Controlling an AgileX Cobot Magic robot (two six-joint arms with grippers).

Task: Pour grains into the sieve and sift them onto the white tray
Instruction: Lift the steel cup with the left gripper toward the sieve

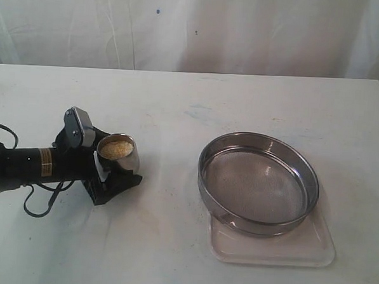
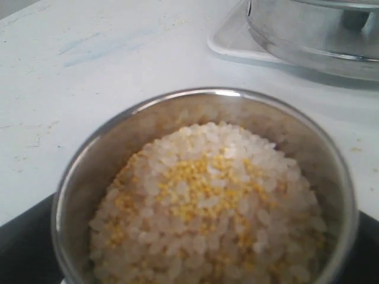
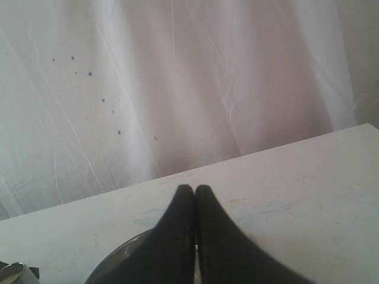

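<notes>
**Cup of grains sits in the left pincer, with bare table between it and the sieve**

From the exterior view, the left gripper (image 1: 112, 163) lies low near the table's (image 1: 179, 103) left edge, its arm reaching in from that side. Its jaws stand wide on either side of a small steel cup (image 1: 126, 161) resting on the table. I see no sign that they are pressing on it. The grains (image 1: 116, 149) fill the cup almost to the brim. The sieve (image 1: 257, 184) lies off to the cup's right, towards the table's front right corner, and sits on the white tray (image 1: 311, 250). The tray shows past the sieve's rim on the front side. The table between cup and sieve is bare, so I judge the carry across to be unobstructed. The left arm is plainly the nearer one.

In the left wrist view, the cup (image 2: 77, 177) fills the picture, with white rice-like grains and a yellow patch in the middle (image 2: 207, 201). Dark fingers (image 2: 23, 242) flank it. Beyond are the sieve's wall (image 2: 314, 35) and a tray corner (image 2: 231, 41).

In the right wrist view, the right gripper (image 3: 194, 195) is pressed shut on nothing, up above the table. The sieve's rim (image 3: 115, 263) shows just beneath it.
</notes>
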